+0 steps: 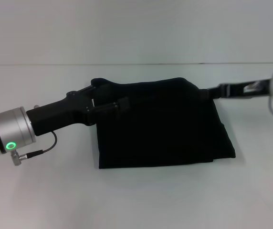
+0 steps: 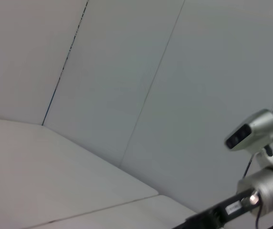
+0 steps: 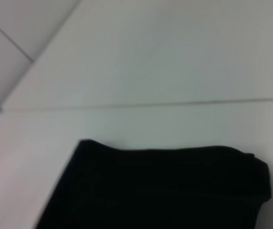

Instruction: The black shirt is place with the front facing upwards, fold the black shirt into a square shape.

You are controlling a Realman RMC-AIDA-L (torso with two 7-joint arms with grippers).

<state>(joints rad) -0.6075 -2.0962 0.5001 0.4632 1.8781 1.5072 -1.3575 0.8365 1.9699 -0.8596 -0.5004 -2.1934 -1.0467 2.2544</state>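
From the head view, the black shirt is seen folded into a rough rectangle on the white table, its lettering hidden; the left gripper is spread over its far-left edge, while the right gripper is at the dark far-right corner, its fingers impossible to judge. In the left wrist view only pale wall panels, the table top and the right arm are caught, and in the right wrist view the shirt's folded edge is shown blurred on the table.

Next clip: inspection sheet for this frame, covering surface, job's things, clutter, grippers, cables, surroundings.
Surface: white table, seam line across it.
Job's things: black cotton shirt, folded into a rough rectangle, no lettering showing.
Clutter: nothing seen.
Grippers: left gripper over the shirt's far left corner, jaws apart; right gripper at the far right corner, jaws' state unclear.
Cables: thin black lead looping under the left wrist.
Surroundings: pale panelled wall.
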